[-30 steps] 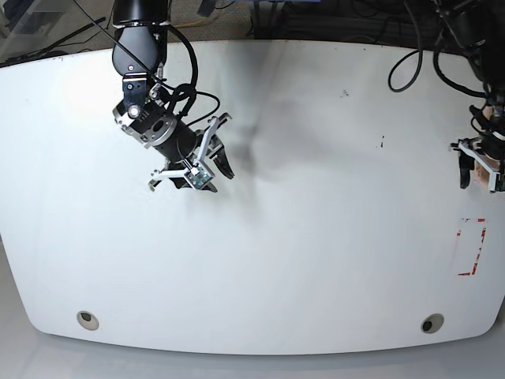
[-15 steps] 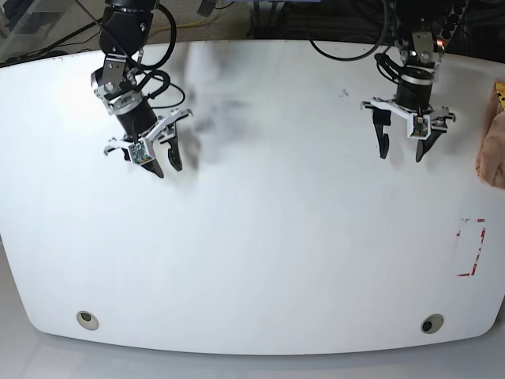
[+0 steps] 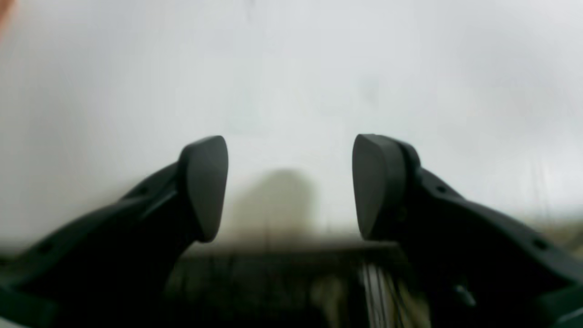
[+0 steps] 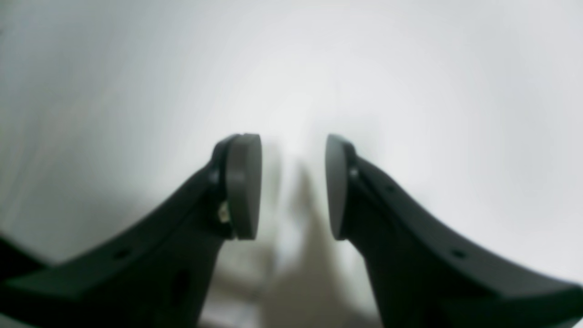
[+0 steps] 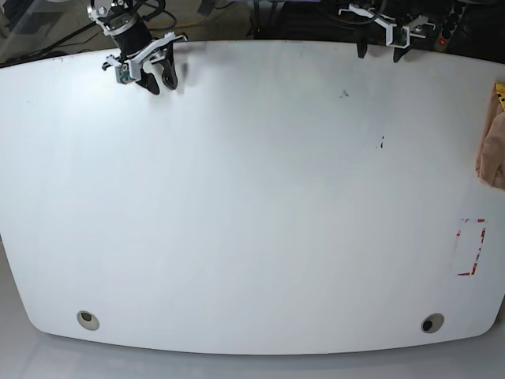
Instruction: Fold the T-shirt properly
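I hold both my claws at the far side of the white table [image 5: 252, 221], well apart from each other. My left claw [image 5: 380, 53] is open, its two dark fingers [image 3: 202, 187] spread wide with only bare white surface and a soft shadow [image 3: 278, 196] showing between them. My right claw [image 5: 162, 84] is open too, with a narrower gap between its fingers in its own wrist view, and nothing is gripped there either. Its fingers point down at the table near the far edge, toward the corner on my right side.

The T-shirt [image 5: 491, 154] looks to be the peach cloth at the table's edge on my left side, though the base view cuts it off, so I can't make out its whole shape. What I see of it is bunched and creased, and a yellow thing [image 5: 501, 93] with dark marks sits at its top. Neither claw touches it; my left claw is the nearer one, but still well apart from it. A blurred patch of the same peach colour enters the top left corner of my left wrist view.

Nearer the camera than the cloth, a broken outline of red marks [image 5: 477, 257] shows on the table. Two round fittings [image 5: 87, 320] are set at the near corners, one on each side.
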